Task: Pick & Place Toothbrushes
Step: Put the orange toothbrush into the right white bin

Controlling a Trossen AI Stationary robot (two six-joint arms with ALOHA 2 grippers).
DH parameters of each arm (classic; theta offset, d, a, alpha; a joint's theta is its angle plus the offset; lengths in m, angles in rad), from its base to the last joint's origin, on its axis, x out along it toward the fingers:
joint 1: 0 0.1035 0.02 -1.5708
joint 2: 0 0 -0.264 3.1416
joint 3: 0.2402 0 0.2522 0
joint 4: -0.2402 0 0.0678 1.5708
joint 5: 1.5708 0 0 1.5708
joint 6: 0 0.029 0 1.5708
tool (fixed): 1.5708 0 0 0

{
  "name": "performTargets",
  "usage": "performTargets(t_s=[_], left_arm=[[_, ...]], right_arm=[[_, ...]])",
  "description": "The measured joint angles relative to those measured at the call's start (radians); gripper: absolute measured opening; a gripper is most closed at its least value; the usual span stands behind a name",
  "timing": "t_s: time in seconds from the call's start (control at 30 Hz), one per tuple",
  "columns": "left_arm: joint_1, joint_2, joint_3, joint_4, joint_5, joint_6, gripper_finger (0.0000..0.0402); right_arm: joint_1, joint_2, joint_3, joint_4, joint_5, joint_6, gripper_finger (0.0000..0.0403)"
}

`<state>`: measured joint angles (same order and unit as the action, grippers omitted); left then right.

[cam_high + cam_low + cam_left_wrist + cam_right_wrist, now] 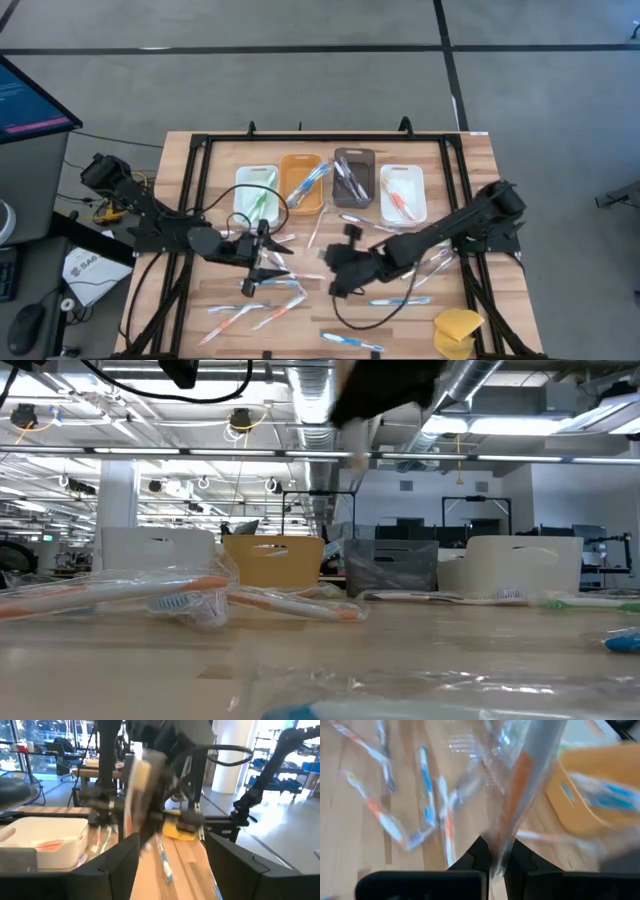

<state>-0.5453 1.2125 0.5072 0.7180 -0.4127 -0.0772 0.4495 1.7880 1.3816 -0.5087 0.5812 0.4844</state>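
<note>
Several wrapped toothbrushes (pixel 395 300) lie scattered on the near half of the wooden table, and more lie in the four bins. My right gripper (pixel 495 857) hangs over the table's middle (pixel 338 280), shut on a clear-wrapped toothbrush with an orange handle (pixel 520 780). In the low view it shows high above the table (pixel 385 390). My left gripper (pixel 170 865) is open beside it, toward the left (pixel 262 262), and holds nothing. A blurred wrapped toothbrush (pixel 134 790) stands ahead of its fingers in the left wrist view. My right gripper pinches the orange-handled toothbrush between its two fingers at one end of the wrapper (pixel 496 851). The toothbrush runs on lengthwise beyond the fingertips, lifted clear of the table.
Along the far side stand a white bin (pixel 256 190), an orange bin (pixel 302 182), a grey bin (pixel 353 177) and a second white bin (pixel 402 192). A yellow sponge-like lump (pixel 458 330) sits at the near right corner. A black frame rims the table.
</note>
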Motion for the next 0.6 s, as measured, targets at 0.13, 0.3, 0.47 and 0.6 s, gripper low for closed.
performTargets(t_s=[0.13,0.3,0.47,0.6], left_arm=[[0.001,0.000,0.000,-0.044,-0.001,0.000,0.0223],[0.003,0.000,0.000,-0.053,-0.001,-0.011,0.0219],[0.003,0.000,0.000,-0.085,-0.002,-0.020,0.0219],[0.011,0.000,0.000,-0.130,-0.002,-0.036,0.0217]], right_arm=[[0.016,-0.059,0.000,-0.216,0.026,0.206,0.0016],[0.002,-0.075,0.000,-0.364,0.036,0.355,0.0016],[-0.036,-0.075,0.000,-0.627,-0.044,0.517,0.0016],[-0.079,-0.075,0.000,-0.772,-0.128,0.594,0.0016]])
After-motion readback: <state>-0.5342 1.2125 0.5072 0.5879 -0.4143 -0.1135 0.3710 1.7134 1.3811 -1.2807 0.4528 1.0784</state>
